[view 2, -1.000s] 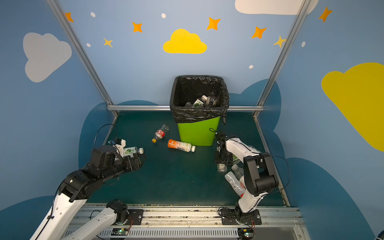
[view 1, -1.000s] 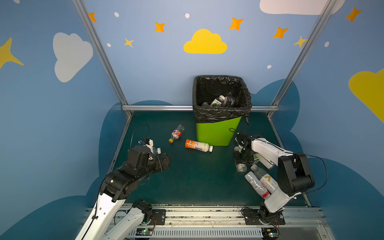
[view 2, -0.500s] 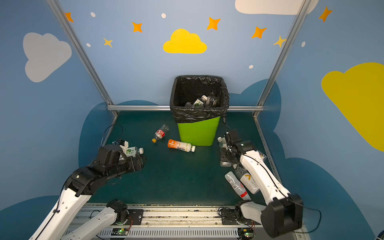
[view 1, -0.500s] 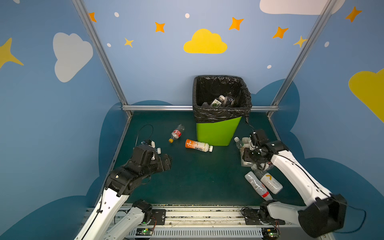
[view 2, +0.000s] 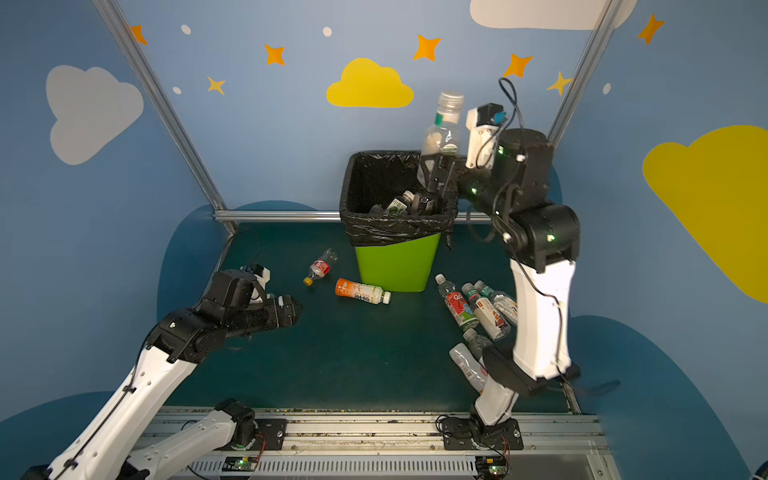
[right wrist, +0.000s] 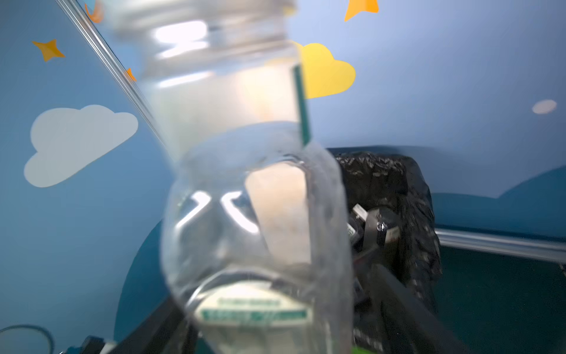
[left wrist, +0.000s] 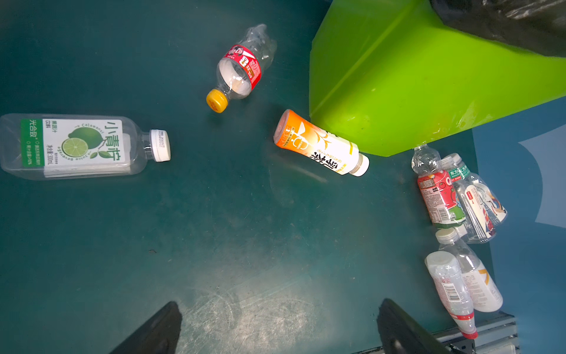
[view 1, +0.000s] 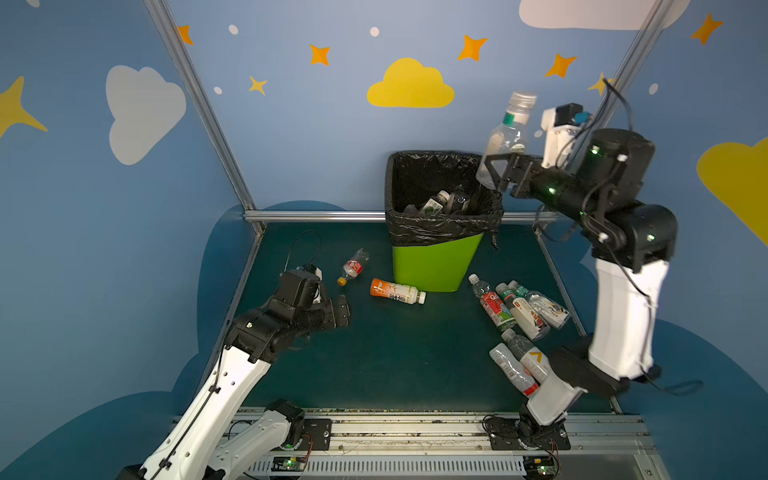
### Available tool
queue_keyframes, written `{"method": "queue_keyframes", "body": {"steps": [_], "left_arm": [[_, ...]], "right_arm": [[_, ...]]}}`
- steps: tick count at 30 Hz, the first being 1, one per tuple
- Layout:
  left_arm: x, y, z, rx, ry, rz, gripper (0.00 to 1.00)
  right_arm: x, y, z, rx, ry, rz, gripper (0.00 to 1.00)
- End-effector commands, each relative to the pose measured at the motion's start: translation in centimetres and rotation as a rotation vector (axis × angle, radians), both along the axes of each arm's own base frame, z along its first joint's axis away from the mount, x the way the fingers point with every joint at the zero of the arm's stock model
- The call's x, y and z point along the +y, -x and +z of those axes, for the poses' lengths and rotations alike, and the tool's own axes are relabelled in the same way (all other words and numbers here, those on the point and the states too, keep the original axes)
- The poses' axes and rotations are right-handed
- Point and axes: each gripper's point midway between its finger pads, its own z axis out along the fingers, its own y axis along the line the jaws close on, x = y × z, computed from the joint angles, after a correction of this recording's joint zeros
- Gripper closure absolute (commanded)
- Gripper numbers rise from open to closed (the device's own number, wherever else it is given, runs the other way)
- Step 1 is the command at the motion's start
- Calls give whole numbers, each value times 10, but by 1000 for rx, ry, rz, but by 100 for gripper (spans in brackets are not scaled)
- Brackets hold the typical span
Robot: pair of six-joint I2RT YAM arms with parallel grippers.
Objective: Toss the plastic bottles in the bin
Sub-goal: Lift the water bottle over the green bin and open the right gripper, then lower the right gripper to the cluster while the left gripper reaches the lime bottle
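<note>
**A:** In both top views, where is the right gripper [view 1: 492,172] [view 2: 432,174]?

**B:** High up by the right rim of the bin [view 1: 432,266] [view 2: 395,266]. A clear bottle [view 1: 509,137] [view 2: 442,133] stands cap-up with its base between the jaws. The bottle is blurred, so I cannot tell whether the jaws press it or stand off it.

**A:** And the left gripper [view 1: 343,309] [view 2: 293,311]?

**B:** Well above the tabletop [view 1: 395,353], jaws spread, holding nothing. A red-label bottle [view 1: 353,268] and an orange bottle [view 1: 397,292] lie beyond it, near the bin's foot.

**A:** The left wrist view?

**B:** The left gripper [left wrist: 280,309] has its jaws far apart, with bare tabletop between them. A lime-label bottle [left wrist: 73,144] lies well apart from them.

**A:** The right wrist view?

**B:** The clear bottle [right wrist: 254,214] fills the space between the jaws of the right gripper [right wrist: 275,288]. The bin [right wrist: 398,171] sits beyond it, lower down.
</note>
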Motion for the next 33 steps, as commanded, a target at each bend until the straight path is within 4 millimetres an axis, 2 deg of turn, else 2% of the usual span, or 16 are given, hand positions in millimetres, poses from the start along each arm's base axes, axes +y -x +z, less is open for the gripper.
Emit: {"method": "queue_keyframes", "body": {"steps": [1,3,5,9,12,16,19,24,28,33], "left_arm": [[6,7,11,-29,10,13,0],[11,14,11,-35,19,35,0],[18,22,7,-26,9,58,0],[32,36,-8,5,-23,102,0],[35,36,-14,17,-37,116,0],[36,25,-22,38,-72,140,0],[38,16,-26,58,-108,156,0],[67,14,-45,130,-197,292,0],[80,9,-64,218,-7,441,0],[101,-11,-76,208,156,656,0]], "right_arm": [[-2,-30,-73,230,87,-35,13],[-11,-27,-75,240,85,-48,13],[-19,-15,-76,217,74,-58,12],[-51,38,-65,131,34,-102,11],[-67,71,-63,100,65,-119,11],[-73,98,-80,153,140,-92,12],[-69,113,-100,205,168,-41,13],[-52,136,-149,339,182,88,16],[-27,154,-191,449,166,220,16],[0,166,-225,534,130,329,16]]}}
